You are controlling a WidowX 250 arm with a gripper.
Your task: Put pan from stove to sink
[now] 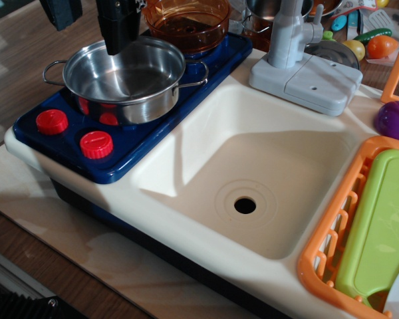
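The steel pan (pixel 125 78) sits on the blue stove (pixel 136 133), left of the cream sink (pixel 186 166). The black tool (pixel 119 26) hangs at the pan's far rim; whether it grips is unclear.

Black gripper (pixel 118 30) reaching straight down from the top edge at far left, upper part cut off by the frame. Lower end blunt and dark, fingers not told apart. Open or closed: cannot be made out from here.
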